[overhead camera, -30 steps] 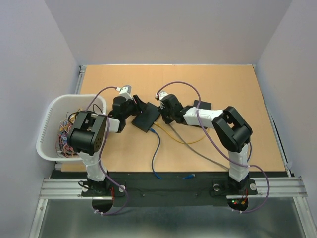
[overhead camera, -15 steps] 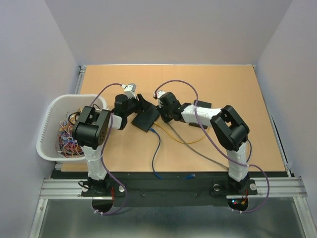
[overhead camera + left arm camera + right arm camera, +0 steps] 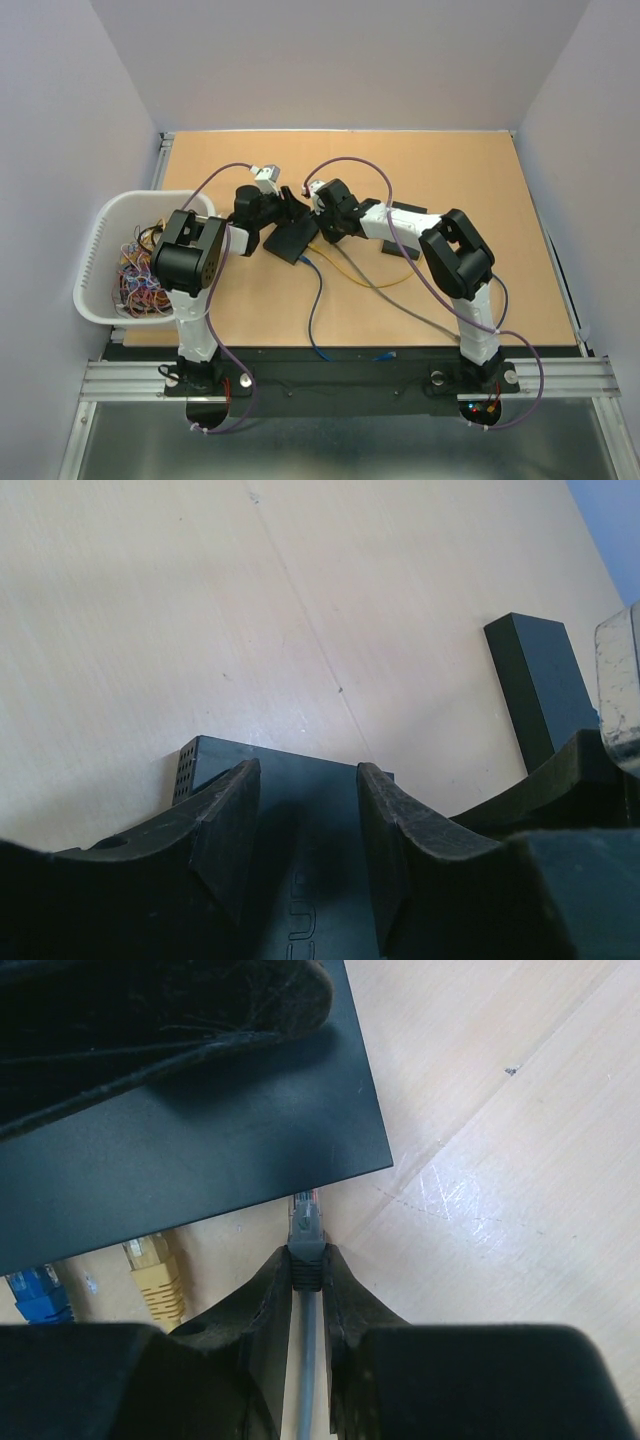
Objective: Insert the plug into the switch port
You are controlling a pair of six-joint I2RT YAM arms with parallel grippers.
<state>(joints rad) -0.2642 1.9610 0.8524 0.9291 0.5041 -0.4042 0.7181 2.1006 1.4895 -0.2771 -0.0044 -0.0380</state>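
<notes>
One tool grips: the right tool (image 3: 305,1285) pinches the grey plug (image 3: 305,1228) near the switch (image 3: 190,1150); the left tool (image 3: 305,850) is half open over the switch.

My right gripper (image 3: 306,1285) showing black, pinching grey plug (image 3: 305,1228) with clear tip. Switch (image 3: 180,1150) showing matte black. Yellow plug (image 3: 155,1270) and blue plug (image 3: 38,1295) sitting at its edge. Table (image 3: 450,170) showing tan wood grain. My left gripper (image 3: 305,830) showing black. Basket (image 3: 100,235) showing white, multicoloured wires (image 3: 135,275) inside.
</notes>
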